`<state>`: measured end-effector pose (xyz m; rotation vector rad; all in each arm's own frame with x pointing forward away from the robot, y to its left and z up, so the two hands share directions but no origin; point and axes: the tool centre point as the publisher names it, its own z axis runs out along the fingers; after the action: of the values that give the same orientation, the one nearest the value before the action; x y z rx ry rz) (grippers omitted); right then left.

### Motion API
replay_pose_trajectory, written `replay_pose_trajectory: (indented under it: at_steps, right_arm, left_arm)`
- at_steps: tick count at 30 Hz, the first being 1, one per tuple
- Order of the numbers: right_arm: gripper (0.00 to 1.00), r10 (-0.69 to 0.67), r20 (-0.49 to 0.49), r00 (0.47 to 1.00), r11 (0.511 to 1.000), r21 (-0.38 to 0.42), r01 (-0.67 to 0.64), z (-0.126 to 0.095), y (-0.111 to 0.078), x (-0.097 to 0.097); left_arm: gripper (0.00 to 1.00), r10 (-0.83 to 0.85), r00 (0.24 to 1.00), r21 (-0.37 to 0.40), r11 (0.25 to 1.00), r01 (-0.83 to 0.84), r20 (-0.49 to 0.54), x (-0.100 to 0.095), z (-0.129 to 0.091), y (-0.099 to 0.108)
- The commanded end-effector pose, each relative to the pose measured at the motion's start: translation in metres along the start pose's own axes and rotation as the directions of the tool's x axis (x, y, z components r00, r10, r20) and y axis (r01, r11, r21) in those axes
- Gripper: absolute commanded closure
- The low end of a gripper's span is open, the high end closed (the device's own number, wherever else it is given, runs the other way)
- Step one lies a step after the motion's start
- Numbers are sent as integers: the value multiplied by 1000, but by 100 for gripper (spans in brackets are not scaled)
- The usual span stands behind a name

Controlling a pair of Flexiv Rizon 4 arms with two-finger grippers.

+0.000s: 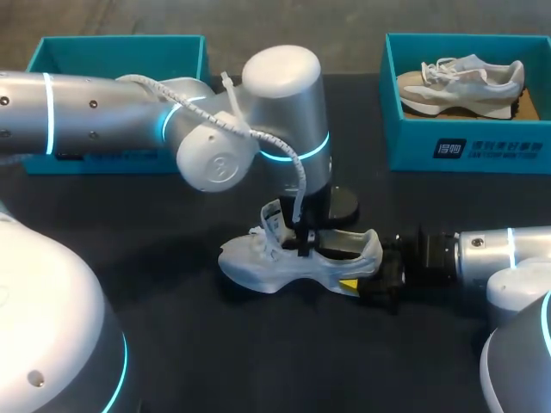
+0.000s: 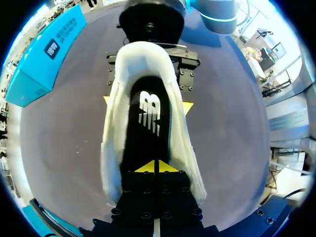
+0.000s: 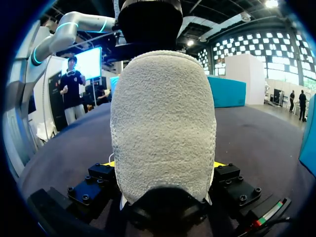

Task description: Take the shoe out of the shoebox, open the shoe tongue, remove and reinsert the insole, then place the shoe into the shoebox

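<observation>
The shoe (image 1: 293, 262) sits near the middle of the dark tabletop (image 1: 172, 344). The right claw (image 1: 360, 288) is clamped on its heel, one finger on each side. The left claw (image 2: 158, 166) points down into the shoe, with its fingers together on the black insole (image 2: 148, 118). It may be pinching the insole, but that is hard to see.

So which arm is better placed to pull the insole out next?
Left, probably. The left gripper sits inside the shoe, fingertips together over the black insole; the right gripper clamps the heel from both sides, steadying it.
</observation>
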<state>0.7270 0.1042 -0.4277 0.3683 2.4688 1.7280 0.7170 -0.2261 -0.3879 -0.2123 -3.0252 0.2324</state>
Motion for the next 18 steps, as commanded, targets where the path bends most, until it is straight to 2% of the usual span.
replay_pose_trajectory:
  at_steps: [1, 11, 18]
  right_arm:
    - [100, 0, 0, 1000, 1000, 3, 0, 0, 0, 0]
    - [100, 0, 0, 1000, 1000, 3, 0, 0, 0, 0]
    - [100, 0, 0, 1000, 1000, 3, 0, 0, 0, 0]
  left_arm:
    - [100, 5, 1000, -6, 1000, -6, -17, 2, 5, 0]
    - [100, 9, 998, -12, 1000, -10, -67, 11, 16, 0]
    - [100, 15, 1000, -13, 1000, -16, -25, 17, 23, 1]
